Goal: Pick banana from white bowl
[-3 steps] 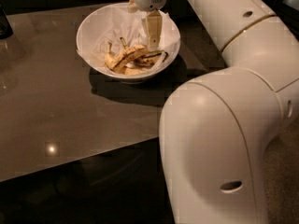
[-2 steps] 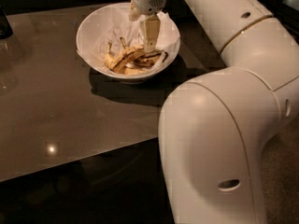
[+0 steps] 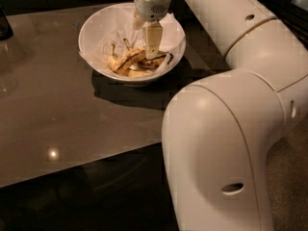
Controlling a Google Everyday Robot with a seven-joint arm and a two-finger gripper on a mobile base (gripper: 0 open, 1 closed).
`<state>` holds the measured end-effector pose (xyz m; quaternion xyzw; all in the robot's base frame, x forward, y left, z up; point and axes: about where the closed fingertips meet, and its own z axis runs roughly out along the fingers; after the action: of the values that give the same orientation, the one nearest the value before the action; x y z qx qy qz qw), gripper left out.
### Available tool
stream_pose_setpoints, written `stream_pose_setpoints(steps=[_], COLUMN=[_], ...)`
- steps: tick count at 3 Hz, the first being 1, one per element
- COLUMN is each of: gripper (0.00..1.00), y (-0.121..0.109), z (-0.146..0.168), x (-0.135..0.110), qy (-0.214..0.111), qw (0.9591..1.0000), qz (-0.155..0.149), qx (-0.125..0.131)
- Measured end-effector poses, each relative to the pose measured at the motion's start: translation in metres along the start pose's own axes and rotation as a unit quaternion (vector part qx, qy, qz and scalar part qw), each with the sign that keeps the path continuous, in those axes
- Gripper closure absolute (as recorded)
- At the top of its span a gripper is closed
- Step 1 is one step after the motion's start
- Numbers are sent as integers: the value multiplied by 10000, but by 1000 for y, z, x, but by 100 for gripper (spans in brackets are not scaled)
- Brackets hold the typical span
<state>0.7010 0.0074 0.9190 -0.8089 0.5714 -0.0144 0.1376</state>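
Note:
The white bowl (image 3: 94, 32), lined with crumpled white paper, stands at the far middle of the brown table. Several overripe bananas lie in it. The banana (image 3: 127, 59), long, curved and brown-speckled, lies across the bottom of the bowl. My gripper (image 3: 150, 52) hangs from the white wrist above the bowl and reaches down inside it, its tip at the right end of the banana pile. It hides part of the bananas behind it.
My large white arm (image 3: 226, 143) fills the right foreground and runs up to the bowl. A dark object (image 3: 4, 25) stands at the table's far left edge. The table's front edge (image 3: 82, 165) runs across the lower left, with dark floor below.
The gripper has moved a little lower into the bowl, toward the bananas. The bowl and the bananas have not moved.

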Motion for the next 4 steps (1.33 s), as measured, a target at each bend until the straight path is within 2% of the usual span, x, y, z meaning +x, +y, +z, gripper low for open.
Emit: stream_pose_setpoints(steps=[1, 4], gripper=[31, 32], y=[3, 7], z=[8, 31], x=[-1, -7], qy=[-42, -88], qw=[9999, 9992], qz=[72, 132], qx=[-91, -358])
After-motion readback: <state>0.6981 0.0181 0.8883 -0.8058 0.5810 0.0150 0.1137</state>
